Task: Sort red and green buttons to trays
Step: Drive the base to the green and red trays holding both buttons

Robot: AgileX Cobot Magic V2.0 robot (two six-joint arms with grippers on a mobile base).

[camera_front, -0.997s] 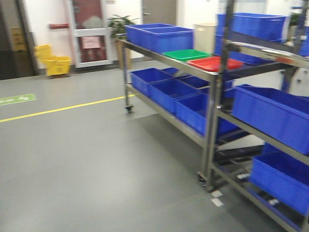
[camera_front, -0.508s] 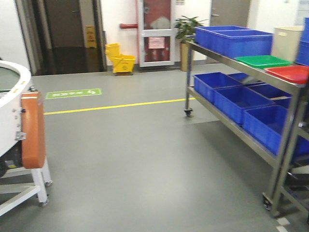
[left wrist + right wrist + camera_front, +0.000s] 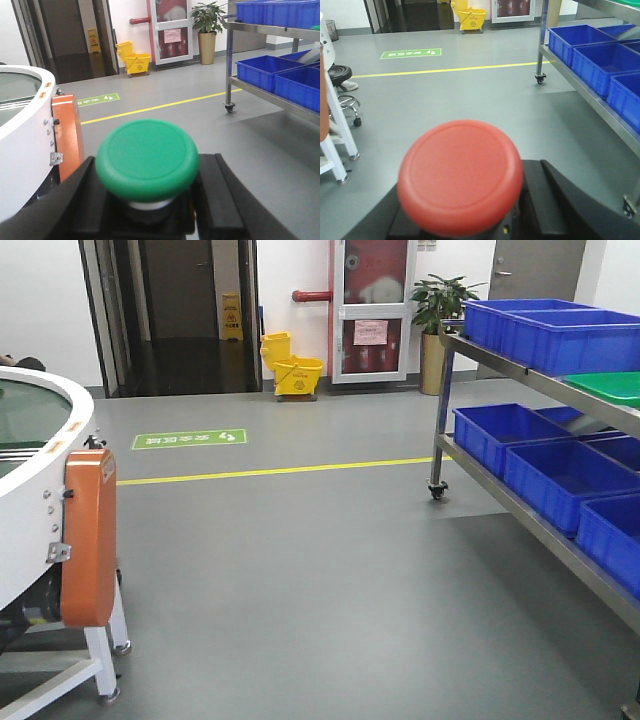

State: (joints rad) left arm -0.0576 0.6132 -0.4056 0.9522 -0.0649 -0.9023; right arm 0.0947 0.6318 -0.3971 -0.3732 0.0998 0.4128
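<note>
In the left wrist view the green button [image 3: 147, 161] fills the near field, its black body clamped between the black fingers [image 3: 85, 200] of my left gripper [image 3: 152, 212], which is shut on it. My right gripper [image 3: 470, 222] is likewise shut on the red button [image 3: 460, 176], whose cap hides most of the jaws. Of the trays, only a corner of the green tray [image 3: 612, 387] shows, on the top shelf of the rack at the far right. The red tray is out of view. Neither gripper appears in the front view.
A steel wheeled rack [image 3: 520, 510] with blue crates [image 3: 560, 472] runs along the right. A white round machine with an orange panel [image 3: 88, 535] stands at the left. A stool [image 3: 342, 75], a yellow mop bucket [image 3: 296, 372], a potted plant [image 3: 440, 310] and a yellow floor line [image 3: 270, 471] lie beyond.
The front view has swung left: the rack slid to the right edge, the red tray left the frame, and the white round machine came in on the left.
</note>
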